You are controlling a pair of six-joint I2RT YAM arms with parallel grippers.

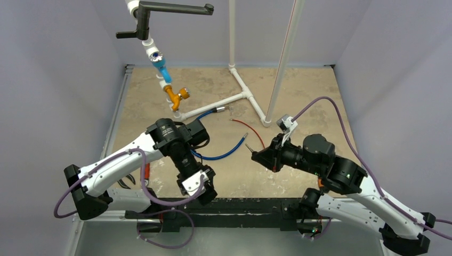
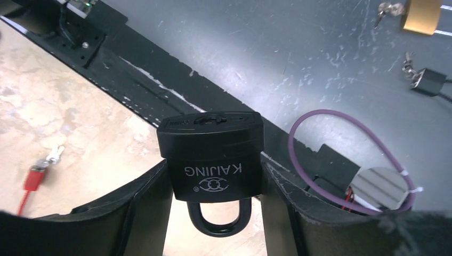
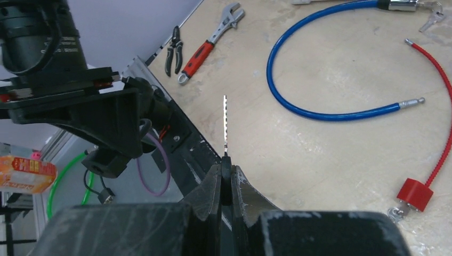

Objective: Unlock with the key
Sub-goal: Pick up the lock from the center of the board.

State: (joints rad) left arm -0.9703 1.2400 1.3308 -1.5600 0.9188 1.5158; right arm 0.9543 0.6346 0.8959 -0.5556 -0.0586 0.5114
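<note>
At the near edge of the bench (image 1: 298, 106) we had the left gripper (image 2: 213, 184) clamped on the matte black, round-shouldered padlock (image 2: 210, 154), its shackle (image 2: 219, 223) toward the wrist and its keyway outward. Our right gripper (image 3: 226, 178) pinched the thin, toothed metal key (image 3: 225, 125), its blade in line with the fingers and pointing away from them.

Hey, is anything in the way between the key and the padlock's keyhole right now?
Nothing visible. The left gripper holds the padlock by its sides, keyhole uncovered; the key sticks out of the right gripper into open space. The blue cable lies flat on the table.
</note>
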